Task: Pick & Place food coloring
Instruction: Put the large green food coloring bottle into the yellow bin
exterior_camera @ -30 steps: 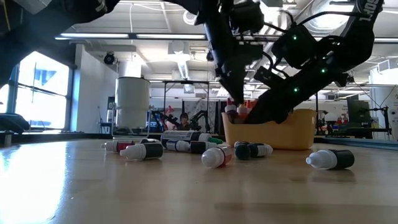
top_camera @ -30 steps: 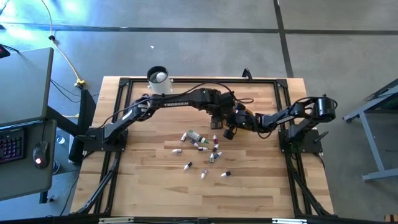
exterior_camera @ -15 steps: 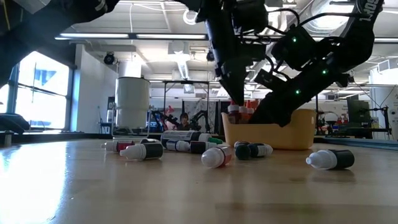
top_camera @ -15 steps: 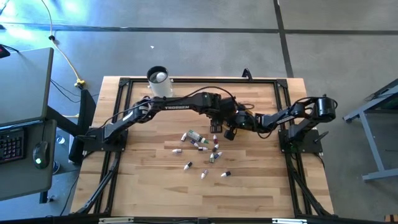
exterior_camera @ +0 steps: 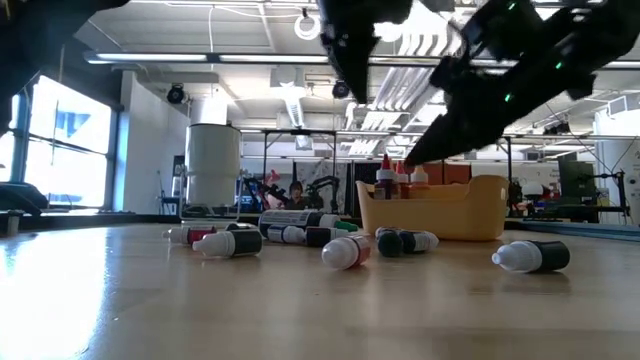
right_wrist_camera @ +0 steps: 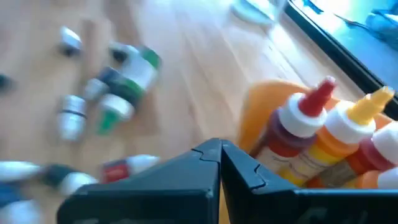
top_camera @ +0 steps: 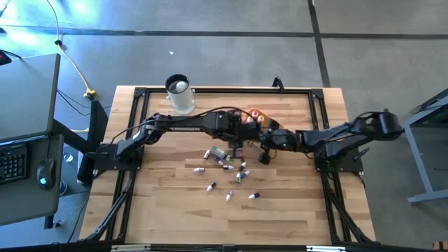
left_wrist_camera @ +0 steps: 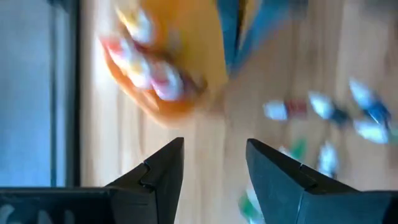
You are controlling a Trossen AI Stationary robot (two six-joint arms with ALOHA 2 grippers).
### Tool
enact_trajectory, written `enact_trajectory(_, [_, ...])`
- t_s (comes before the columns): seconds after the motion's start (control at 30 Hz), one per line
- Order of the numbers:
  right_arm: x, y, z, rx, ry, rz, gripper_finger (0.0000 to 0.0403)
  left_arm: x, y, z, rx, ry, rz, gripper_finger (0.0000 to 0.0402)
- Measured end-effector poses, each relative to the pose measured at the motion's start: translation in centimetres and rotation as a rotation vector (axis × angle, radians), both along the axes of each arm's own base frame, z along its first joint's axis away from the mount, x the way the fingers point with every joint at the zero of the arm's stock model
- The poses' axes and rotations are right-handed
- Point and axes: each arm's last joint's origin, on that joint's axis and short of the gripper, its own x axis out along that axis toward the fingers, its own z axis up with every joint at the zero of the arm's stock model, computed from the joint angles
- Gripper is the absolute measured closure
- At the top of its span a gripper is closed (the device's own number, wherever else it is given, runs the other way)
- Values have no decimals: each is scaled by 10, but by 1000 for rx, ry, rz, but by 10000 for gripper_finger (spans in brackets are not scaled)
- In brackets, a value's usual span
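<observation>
1. High view: mostly undone. About ten bottles point(top_camera: 225, 163) scattered loose on the table point(top_camera: 161, 189); only a few standing in the tray point(top_camera: 255, 116). Left hand point(top_camera: 234, 144) over the far edge of the scatter, just beside the tray; right hand point(top_camera: 267, 155) reaching in from the other side, close by. Cup point(top_camera: 178, 93) well apart at the far edge.

2. Low view: three or so bottles point(exterior_camera: 398, 181) upright in the tray point(exterior_camera: 470, 212), caps above the rim. Loose ones point(exterior_camera: 348, 251) lying on their sides in front and beside it. Both arms up off the table, above the tray.

3. Left wrist view: left hand point(left_wrist_camera: 214, 163) part open, nothing between the fingers point(left_wrist_camera: 163, 171). Tray point(left_wrist_camera: 174, 74) with bottles ahead, loose bottles point(left_wrist_camera: 320, 106) off to the side.

4. Right wrist view: right hand point(right_wrist_camera: 220, 155) pinched narrow, fingers touching, holding nothing. Filled bottles point(right_wrist_camera: 305, 130) in the tray point(right_wrist_camera: 261, 109) just beyond; loose ones point(right_wrist_camera: 127, 78) on the table. Probably next: another pick from the scatter.
</observation>
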Motion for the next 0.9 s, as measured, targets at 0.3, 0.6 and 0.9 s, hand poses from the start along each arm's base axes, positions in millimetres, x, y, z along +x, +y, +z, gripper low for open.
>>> enact_trajectory(0.3, [-18,35,45,120,-208,359,403,-29,-44,6,-66,107,114,231])
enact_trajectory(0.6, [-17,37,62,26,-352,427,400,-34,-87,4,-131,118,17,231])
enact_trajectory(0.9, [-2,43,33,68,-236,421,329,-64,-84,35,-38,32,34,231])
